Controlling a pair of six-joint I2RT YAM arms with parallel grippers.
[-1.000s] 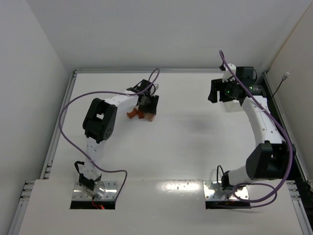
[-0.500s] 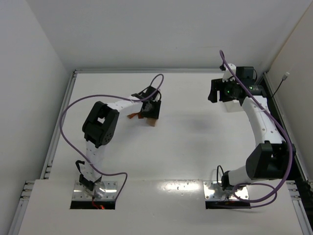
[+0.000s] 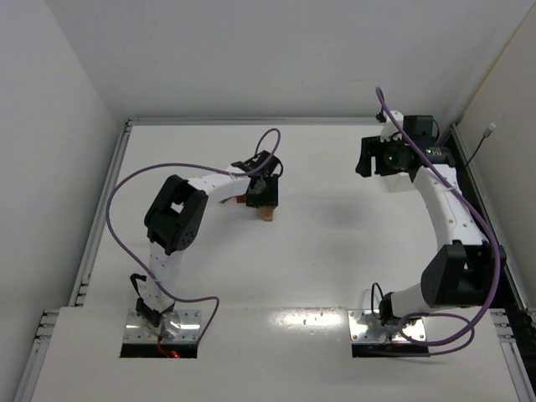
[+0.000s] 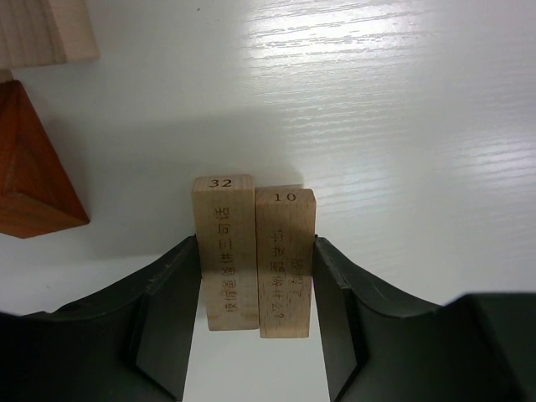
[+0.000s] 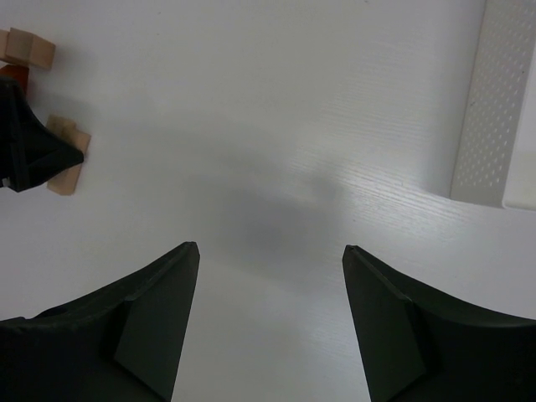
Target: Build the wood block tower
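Note:
My left gripper (image 4: 255, 244) is shut on two pale tan planks (image 4: 251, 251), held side by side between the jaws, with the numbers 32 and 10 on their ends. In the top view this gripper (image 3: 263, 198) is at the table's back middle, and the planks (image 3: 265, 213) stick out below it. A reddish-brown wedge block (image 4: 33, 176) and a pale block (image 4: 46, 29) lie on the table to the left of the planks, apart from them. My right gripper (image 5: 268, 251) is open over bare table at the far right (image 3: 373, 156), with nothing between its fingers.
A white perforated tray (image 5: 490, 109) lies to the right of the right gripper. In the right wrist view the left gripper's planks (image 5: 67, 163) and the loose blocks (image 5: 23, 48) show far off at the left edge.
My left gripper has moved right and toward the near edge with the two planks, away from the reddish-brown blocks. The right arm has not moved.

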